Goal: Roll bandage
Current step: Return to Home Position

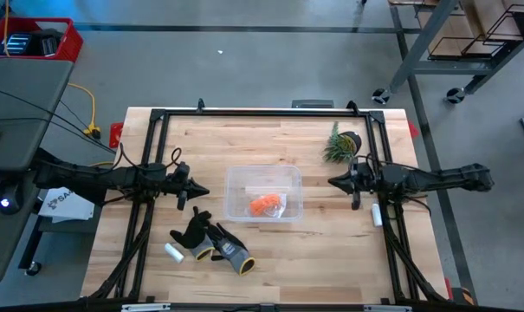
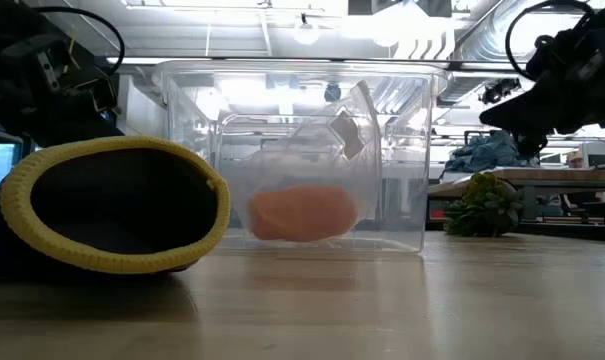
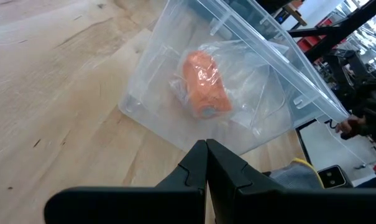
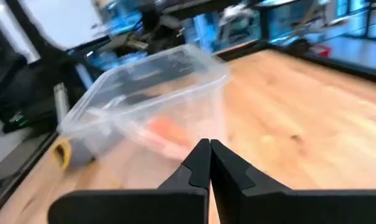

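Observation:
The orange bandage [image 1: 265, 204] lies rolled up inside a clear plastic box [image 1: 244, 176] at the table's middle, resting on the box's floor; it also shows as a stubby roll [image 3: 204, 84] in the left wrist view and through the box wall [image 2: 302, 212] in the low view. My left gripper [image 1: 203, 191] waits shut, left of the box and clear of it. My right gripper [image 1: 333, 182] is shut, right of the box, touching nothing. Both sets of fingertips [image 3: 206, 146] [image 4: 209, 144] meet with nothing between them.
Black-grey-yellow gloves [image 1: 211, 241] lie near the front left, one cuff [image 2: 112, 205] close to the low camera. A small white cylinder [image 1: 173, 252] lies beside them. A green plant [image 1: 338, 143] stands at the back right. Black frame rails [image 1: 262, 113] border the table.

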`<action>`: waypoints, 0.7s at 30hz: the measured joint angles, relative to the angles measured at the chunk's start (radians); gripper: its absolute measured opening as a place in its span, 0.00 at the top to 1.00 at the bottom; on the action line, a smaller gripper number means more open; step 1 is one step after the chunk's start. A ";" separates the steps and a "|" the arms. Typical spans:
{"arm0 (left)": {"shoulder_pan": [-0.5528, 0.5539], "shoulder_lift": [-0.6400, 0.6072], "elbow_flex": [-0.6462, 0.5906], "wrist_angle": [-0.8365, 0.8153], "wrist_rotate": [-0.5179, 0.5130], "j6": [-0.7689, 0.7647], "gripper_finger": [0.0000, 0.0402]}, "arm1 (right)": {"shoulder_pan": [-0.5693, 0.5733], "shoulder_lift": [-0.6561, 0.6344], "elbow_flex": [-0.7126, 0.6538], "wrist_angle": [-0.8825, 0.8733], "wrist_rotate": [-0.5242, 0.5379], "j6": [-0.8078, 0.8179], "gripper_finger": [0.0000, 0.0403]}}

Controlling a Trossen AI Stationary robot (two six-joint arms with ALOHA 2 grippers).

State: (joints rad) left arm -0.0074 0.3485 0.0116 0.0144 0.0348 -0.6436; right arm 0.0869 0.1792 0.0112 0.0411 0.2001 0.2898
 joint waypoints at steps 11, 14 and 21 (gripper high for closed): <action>0.000 0.000 0.000 0.004 -0.001 0.000 1.00 | -0.008 0.026 0.001 -0.007 -0.029 -0.040 1.00; 0.000 0.000 0.000 0.004 -0.001 0.000 1.00 | -0.008 0.026 0.001 -0.008 -0.030 -0.023 1.00; 0.000 0.000 0.000 0.004 -0.001 0.000 1.00 | -0.008 0.008 -0.001 -0.005 -0.031 -0.023 1.00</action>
State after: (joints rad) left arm -0.0074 0.3485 0.0116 0.0188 0.0334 -0.6434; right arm 0.0788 0.1876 0.0105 0.0363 0.1691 0.2670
